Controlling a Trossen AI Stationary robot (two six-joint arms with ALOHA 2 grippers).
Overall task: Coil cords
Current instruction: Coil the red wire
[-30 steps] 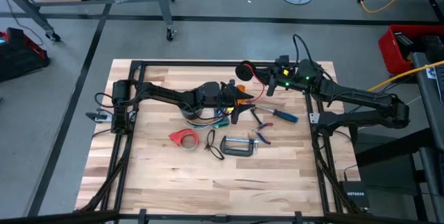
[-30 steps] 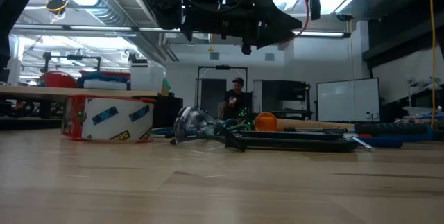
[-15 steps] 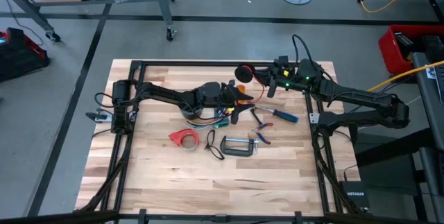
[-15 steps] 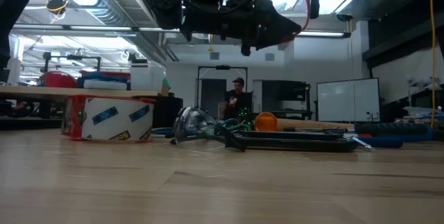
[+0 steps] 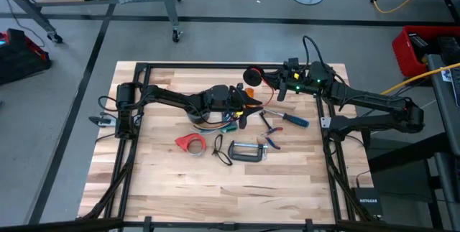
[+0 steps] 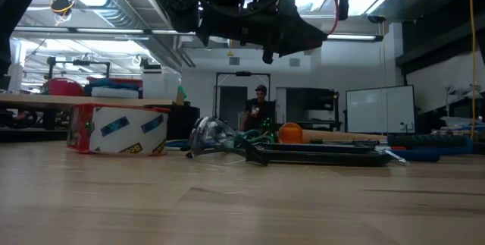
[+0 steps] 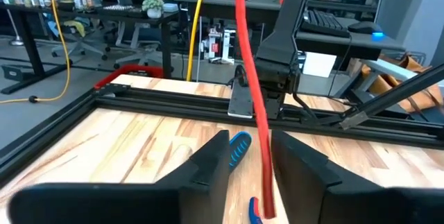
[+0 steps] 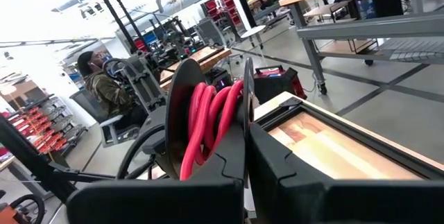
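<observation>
A black spool (image 8: 208, 116) wound with red cord (image 8: 205, 123) is in my right gripper (image 8: 246, 158), above the table's far middle; the spool also shows in the high view (image 5: 251, 73). A length of the red cord (image 7: 253, 92) runs between the open fingers of my left gripper (image 7: 250, 165), close to one finger (image 7: 298, 165); whether it touches, I cannot tell. My left gripper (image 5: 248, 106) is above the table's middle, near my right gripper (image 5: 260, 75). A bunch of thin coloured wires (image 5: 218, 123) lies on the table under my left arm. My right gripper pinches the spool's one thin flange (image 8: 246, 106) at its rim between its two fingers. The spool stands on edge beyond the fingertips, lifted clear of the table. The cord's turns sit between the two flanges.
On the table lie a red tape dispenser (image 5: 190, 142), a metal clamp (image 5: 248, 151), a blue-handled screwdriver (image 5: 295, 119), pliers (image 5: 272, 126) and clear safety glasses with a black frame. The dispenser (image 6: 117, 129) stands farther off than the clamp in the low view. A person (image 6: 259, 105) is far behind the table.
</observation>
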